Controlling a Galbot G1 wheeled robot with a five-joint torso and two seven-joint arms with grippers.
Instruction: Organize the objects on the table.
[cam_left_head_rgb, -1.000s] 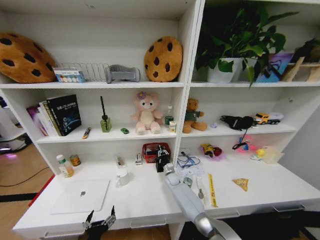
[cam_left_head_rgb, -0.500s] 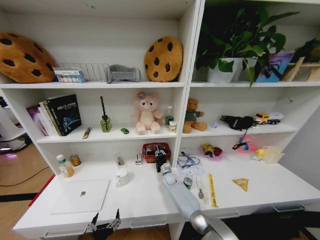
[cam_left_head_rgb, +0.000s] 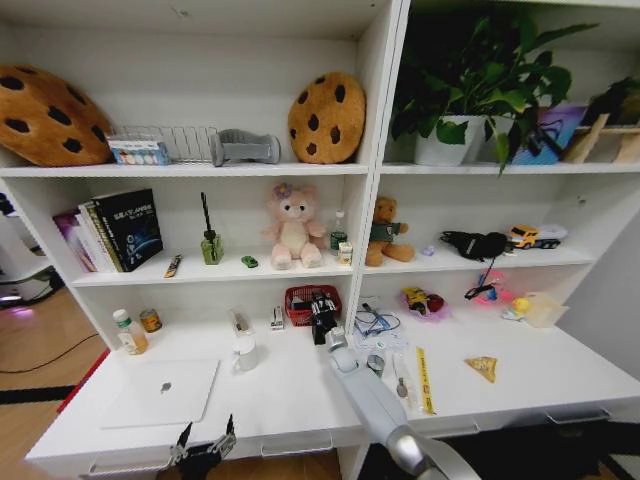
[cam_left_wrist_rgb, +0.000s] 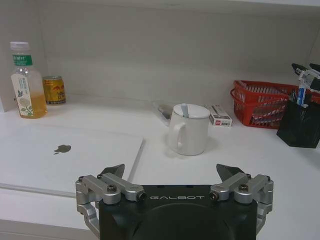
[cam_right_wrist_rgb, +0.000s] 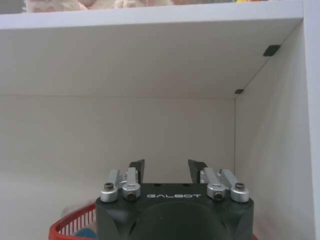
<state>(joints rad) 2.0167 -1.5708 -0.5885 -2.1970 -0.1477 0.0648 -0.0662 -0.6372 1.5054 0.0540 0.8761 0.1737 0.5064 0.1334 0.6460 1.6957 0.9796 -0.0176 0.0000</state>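
On the white table (cam_left_head_rgb: 290, 395) a thin silver laptop (cam_left_head_rgb: 160, 392) (cam_left_wrist_rgb: 65, 155) lies flat at the left. Behind it stand a juice bottle (cam_left_head_rgb: 130, 332) (cam_left_wrist_rgb: 22, 82) and a small can (cam_left_head_rgb: 151, 320) (cam_left_wrist_rgb: 53, 90). A white mug (cam_left_head_rgb: 245, 352) (cam_left_wrist_rgb: 190, 130) sits mid-desk. My right gripper (cam_left_head_rgb: 322, 312) (cam_right_wrist_rgb: 166, 170) hovers open and holds nothing, above the black pen holder (cam_left_head_rgb: 323, 328) (cam_left_wrist_rgb: 299, 125) beside the red basket (cam_left_head_rgb: 305, 300) (cam_right_wrist_rgb: 70, 225). My left gripper (cam_left_head_rgb: 205, 448) (cam_left_wrist_rgb: 170, 172) is open at the desk's front edge, facing the mug. A tiny green toy car (cam_left_head_rgb: 249, 261) rests on the shelf above.
A yellow ruler (cam_left_head_rgb: 424, 380), cables (cam_left_head_rgb: 375, 322) and a chip-shaped piece (cam_left_head_rgb: 483, 367) lie on the right half of the desk. A small box (cam_left_wrist_rgb: 219, 116) sits by the basket. Shelves above hold books, plush toys, cookie cushions and a plant. Bare desk lies between laptop and right arm.
My right arm swayed a little left and came back, its gripper staying by the pen holder and basket. The left gripper shifted only slightly at the desk edge.
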